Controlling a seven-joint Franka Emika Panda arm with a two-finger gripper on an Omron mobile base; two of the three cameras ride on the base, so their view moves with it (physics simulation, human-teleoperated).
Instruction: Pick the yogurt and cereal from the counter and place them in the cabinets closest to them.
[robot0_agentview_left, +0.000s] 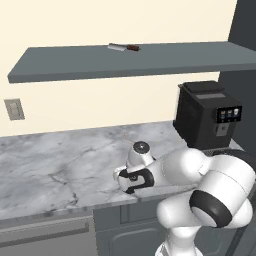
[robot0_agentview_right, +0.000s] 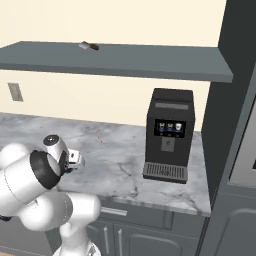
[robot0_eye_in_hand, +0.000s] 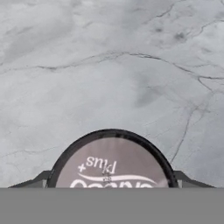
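In the hand view the yogurt (robot0_eye_in_hand: 111, 162), a round dark cup with a pale printed lid, stands on the marble counter (robot0_eye_in_hand: 109, 65). My gripper (robot0_eye_in_hand: 111, 180) reaches down over it, and its dark fingertips (robot0_eye_in_hand: 41, 178) press against the cup's rim on both sides. From the base views my hand (robot0_agentview_left: 132, 180) (robot0_agentview_right: 74, 161) hangs low near the front edge of the counter (robot0_agentview_left: 60, 160) (robot0_agentview_right: 120, 150), with the arm hiding the cup. The cabinet shelf (robot0_agentview_left: 125, 62) (robot0_agentview_right: 125, 60) runs along the wall above. The cereal is out of view.
A black coffee machine (robot0_agentview_left: 207, 115) (robot0_agentview_right: 170, 135) stands on the counter to the right of my hand. A knife (robot0_agentview_left: 123, 47) (robot0_agentview_right: 89, 46) lies on the shelf. A wall outlet (robot0_agentview_left: 14, 109) (robot0_agentview_right: 15, 91) sits at the left. A tall dark unit (robot0_agentview_right: 235, 125) bounds the right side.
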